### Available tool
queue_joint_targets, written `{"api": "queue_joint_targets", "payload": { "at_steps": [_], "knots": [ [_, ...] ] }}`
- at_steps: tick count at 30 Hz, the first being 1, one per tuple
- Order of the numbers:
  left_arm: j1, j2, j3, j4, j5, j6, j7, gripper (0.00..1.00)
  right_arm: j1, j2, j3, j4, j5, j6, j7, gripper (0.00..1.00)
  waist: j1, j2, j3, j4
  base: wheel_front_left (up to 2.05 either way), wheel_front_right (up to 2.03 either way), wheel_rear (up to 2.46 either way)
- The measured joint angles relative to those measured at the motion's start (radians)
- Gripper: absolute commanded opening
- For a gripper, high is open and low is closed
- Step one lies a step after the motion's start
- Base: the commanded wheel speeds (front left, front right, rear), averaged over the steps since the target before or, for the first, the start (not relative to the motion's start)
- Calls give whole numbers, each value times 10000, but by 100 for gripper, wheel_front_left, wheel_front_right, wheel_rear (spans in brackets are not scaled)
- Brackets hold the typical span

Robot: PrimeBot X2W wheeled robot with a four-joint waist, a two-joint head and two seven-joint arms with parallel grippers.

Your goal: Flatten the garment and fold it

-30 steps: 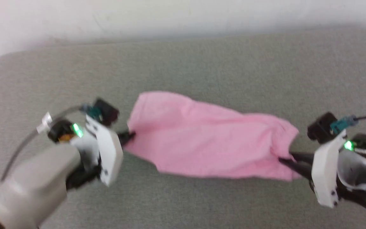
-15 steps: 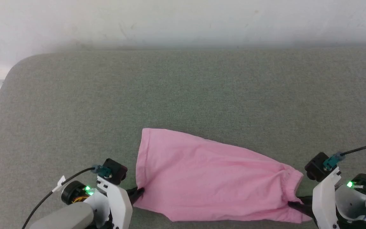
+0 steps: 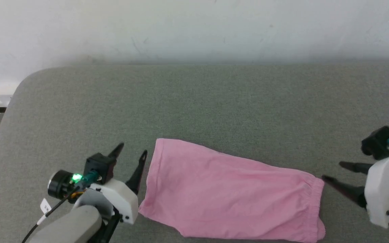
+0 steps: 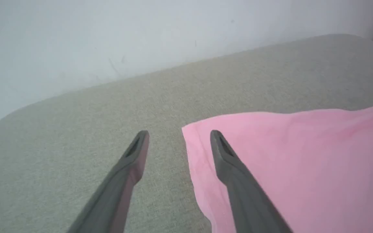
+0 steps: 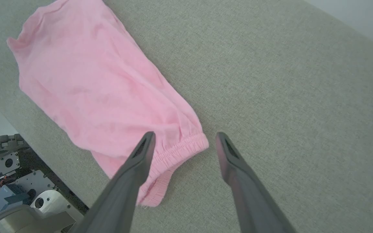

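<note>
left pincer [image 3: 133, 149] first: its two dark fingers are spread wide, nothing between them, nothing held. it sits low over the grey bench [image 3: 214, 101], tips pointing up toward the wall [image 3: 181, 30]. the inner finger [image 3: 137, 175] runs just beside the garment [image 3: 231, 192], right along its left hemmed edge [image 3: 152, 168]. from the left wrist view that finger crosses over the pink corner, and whether it actually touches the cloth i cannot tell. the outer finger is over bare bench. a black cable with a small white tag [image 3: 45, 205] trails off the left wrist, and a green light glows on it.

now the middle. the pink shorts lie spread on the bench near its front edge, long axis running left to right. hemmed opening on the left, gathered elastic waistband [image 3: 316, 202] on the right. the cloth looks mostly flat, only soft wrinkles across it, and it sits at a slight slant, the left end farther up the bench than the right. its lower right corner runs down to the bottom of the head view. no other object lies on the bench around it.

over to the right pincer [image 3: 333, 170]: fingers apart too, empty, pointing left at the waistband end with the tips just short of it. in the right wrist view one finger crosses in front of the waistband and the other is over bare bench. part of the robot's base [image 5: 11, 168] shows beyond the bench edge there.
</note>
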Motion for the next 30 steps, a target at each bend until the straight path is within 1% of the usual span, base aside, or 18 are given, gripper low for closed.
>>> {"api": "queue_joint_targets", "payload": {
  "at_steps": [2,4,5,6,8,11,15,19,21,24,28,30],
  "knots": [
    [306,-38,892,-566,606,568,-21,100,236,-15,-681,-113,-19,-2,213,100,0,0,-43,50,0,0,0],
    [731,-174,2067,-1239,1524,1225,-29,100,544,36,-1262,-192,-182,-2,539,100,0,0,-61,111,0,0,0],
    [1301,-337,2989,-1843,2410,1810,-31,100,920,215,-1827,-182,-485,0,943,100,0,0,-56,172,0,0,0],
    [1647,-422,3407,-2098,2832,2067,-31,100,1114,360,-2105,-173,-629,-2,1145,100,-1,0,-34,195,0,0,0],
    [2319,-635,4151,-2558,3643,2435,-33,100,1537,779,-2598,-123,-832,-2,1536,100,0,0,37,235,0,0,0],
    [3136,-1101,5283,-3110,4562,2746,-33,100,2140,1488,-3152,-86,-1200,-2,2063,100,0,0,167,317,0,0,0],
    [4011,-1845,6546,-3542,5538,2744,-33,100,2609,2456,-3731,-52,-1655,-2,2443,100,1,0,367,437,0,0,0],
    [4758,-2665,7649,-3722,6171,2491,-33,100,2776,3329,-4192,374,-2119,-2,2571,100,1,0,561,557,0,0,0],
    [5059,-3003,8036,-3674,6449,2236,-33,100,2851,3684,-4309,686,-2311,-2,2606,100,0,0,652,619,0,0,0],
    [5297,-3473,8504,-3494,6865,1712,-31,100,2892,4096,-4345,1216,-2631,-2,2600,100,1,0,786,710,0,0,0],
    [5385,-4008,8945,-3287,7386,1007,-33,100,2902,4316,-4295,1655,-2928,0,2506,100,-1,0,928,814,0,0,0],
    [5387,-4180,9070,-3150,7653,637,-33,100,2887,4426,-4284,1814,-2993,-2,2387,100,0,0,974,842,0,0,0]
  ]
}}
